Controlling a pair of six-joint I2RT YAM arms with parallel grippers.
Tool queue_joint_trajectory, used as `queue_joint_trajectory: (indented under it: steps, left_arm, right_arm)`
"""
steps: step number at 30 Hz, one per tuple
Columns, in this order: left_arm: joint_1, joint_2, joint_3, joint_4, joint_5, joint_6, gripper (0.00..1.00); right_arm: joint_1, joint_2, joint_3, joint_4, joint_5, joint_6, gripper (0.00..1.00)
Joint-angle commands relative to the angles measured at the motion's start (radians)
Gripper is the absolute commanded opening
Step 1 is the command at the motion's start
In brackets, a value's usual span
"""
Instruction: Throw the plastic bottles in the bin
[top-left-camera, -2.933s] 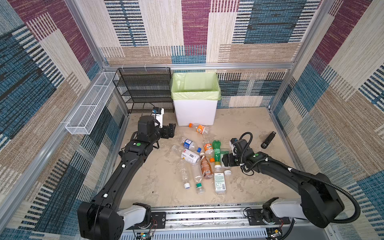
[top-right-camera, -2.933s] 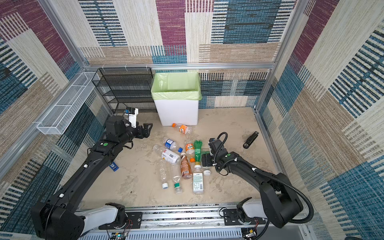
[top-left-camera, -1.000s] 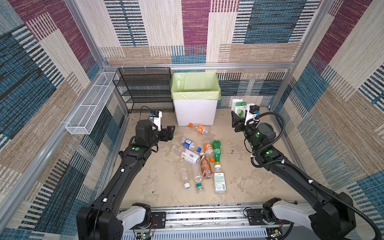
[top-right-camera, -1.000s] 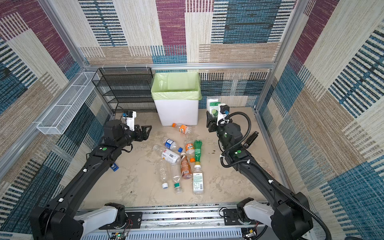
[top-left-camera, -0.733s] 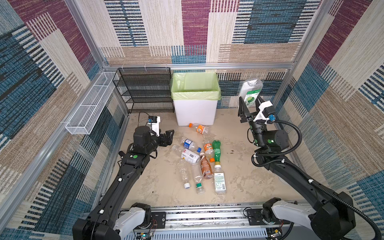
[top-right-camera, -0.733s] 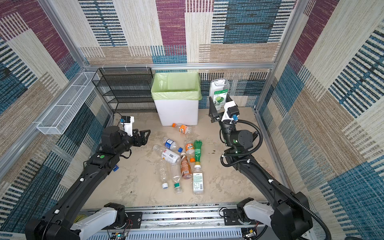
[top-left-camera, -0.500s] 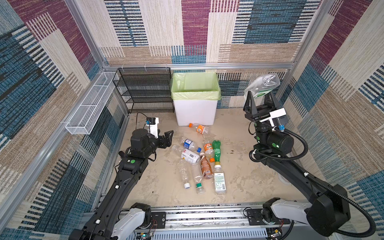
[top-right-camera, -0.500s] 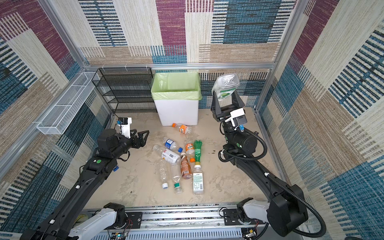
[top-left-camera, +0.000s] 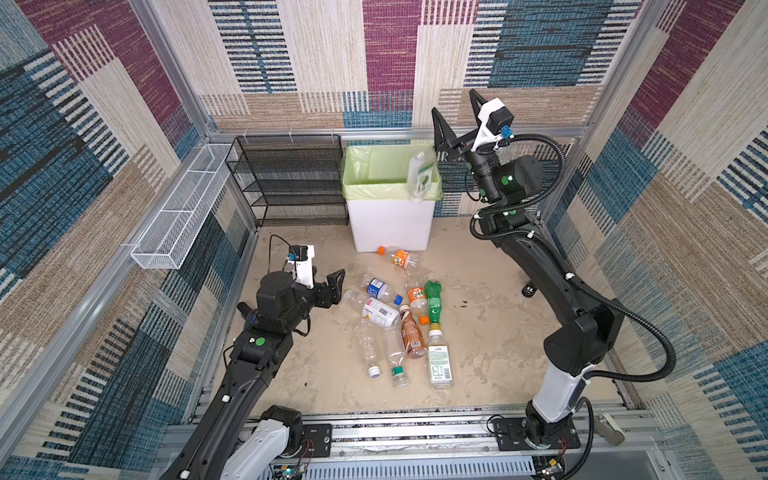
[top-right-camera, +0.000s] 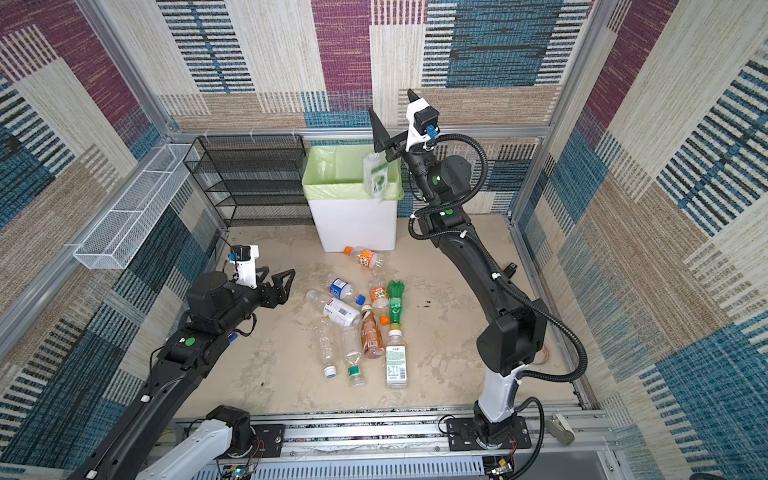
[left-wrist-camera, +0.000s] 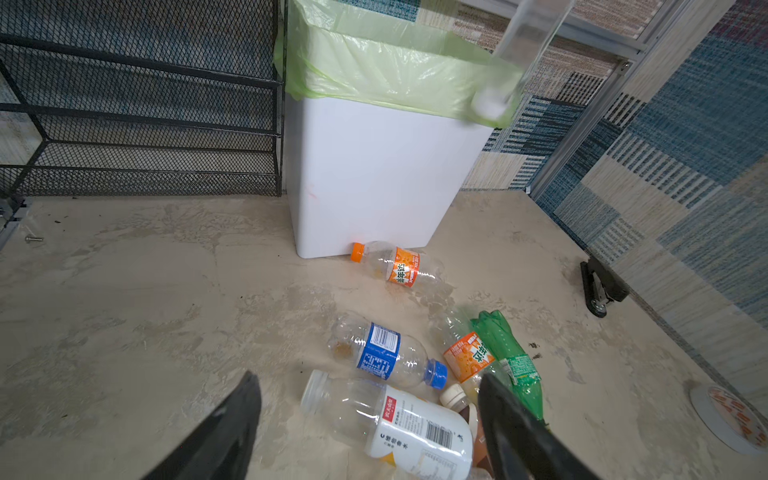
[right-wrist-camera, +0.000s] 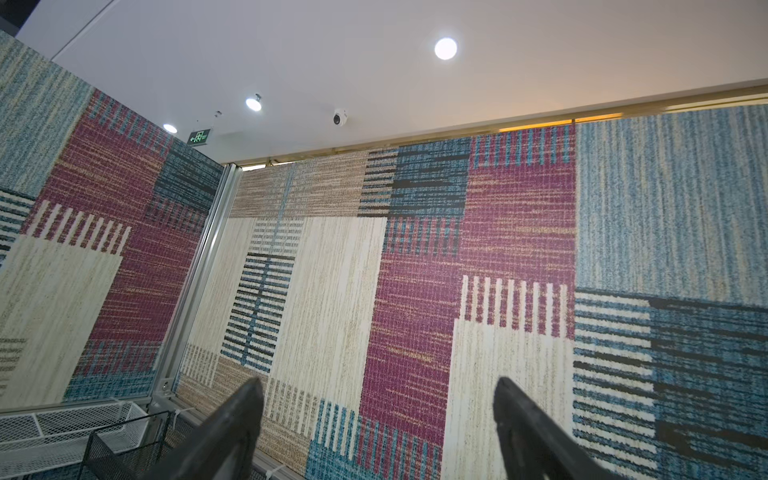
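left wall edge: a long white wire basket (top-left-camera: 174, 224) hangs on the aluminium frame, well above the floor
back-left corner: a black mesh shelf rack (top-left-camera: 291, 178) stands against the back wall, its right side just beside the tall white square plastic bin lined with a light green bag (top-left-camera: 390, 224)
left gripper (left-wrist-camera: 368, 380): jaws spread wide with nothing between them, held low at the left edge of the bottle pile
open floor, left: bare beige floor (top-left-camera: 299, 374) runs from the left arm to the pile
bin mouth: open upward, with the bag folded over all four rims
airborne bottle: a clear plastic bottle with a green-and-white label (top-left-camera: 419, 176), blurred and cap end down, is in mid-air at the bin's right rim, touching neither gripper; inside or outside the rim, I cannot tell
orange-capped bottle: a clear bottle with an orange label (top-left-camera: 399, 257) lies at the foot of the bin's front wall
floor pile: eight bottles lie close together mid-floor, among them a blue-labelled bottle (top-left-camera: 380, 289), a wide white-labelled bottle (top-left-camera: 376, 309), a brown-filled bottle (top-left-camera: 411, 332) and a green bottle (top-left-camera: 434, 299)
right gripper (top-left-camera: 453, 102): jaws wide and empty, raised above and to the right of the bin's rim, pointing up at the back wall
open floor, right: bare between the pile and the right arm
right wall edge: a black stick-like gadget (left-wrist-camera: 598, 291) lies by the frame rail
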Motion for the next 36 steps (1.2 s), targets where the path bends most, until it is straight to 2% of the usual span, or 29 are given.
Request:
queue_joint_trajectory:
  steps: [1, 6, 10, 14, 18, 21, 29, 33, 36]
  left_arm:
    - [0.0, -0.009, -0.014, -0.004, -0.02, 0.008, 0.83]
    - [0.0, 0.001, -0.038, 0.021, -0.01, -0.013, 0.83]
    - [0.0, 0.026, -0.038, -0.019, -0.033, -0.045, 0.83]
    - [0.0, 0.092, -0.038, -0.054, -0.042, -0.084, 0.84]
    - [0.004, 0.167, -0.031, -0.059, -0.045, -0.148, 0.86]
    - [0.006, 0.214, -0.013, -0.064, -0.004, -0.157, 0.86]
    - [0.007, 0.244, 0.048, -0.173, 0.054, -0.101, 0.86]
    - [0.007, 0.246, 0.05, -0.196, 0.108, -0.119, 0.86]
    - [0.008, 0.233, 0.029, -0.198, 0.141, -0.139, 0.85]
  right_arm:
    - [-0.011, -0.004, 0.022, -0.123, -0.03, 0.048, 0.87]
    - [-0.037, -0.068, -0.045, -0.145, -0.018, 0.07, 0.86]
    - [-0.04, -0.107, -0.053, -0.358, -0.005, 0.057, 0.88]
    - [-0.047, -0.171, -0.182, -0.497, 0.103, 0.032, 0.9]
    - [-0.097, -0.266, -0.401, -0.556, 0.107, 0.11, 0.91]
    - [-0.131, -0.32, -0.521, -0.648, 0.171, 0.161, 0.92]
    - [-0.317, -0.493, -0.831, -0.826, 0.291, 0.345, 0.92]
    - [-0.445, -0.516, -0.934, -0.892, 0.251, 0.42, 0.91]
    - [-0.465, -0.519, -0.997, -0.937, 0.247, 0.448, 0.91]
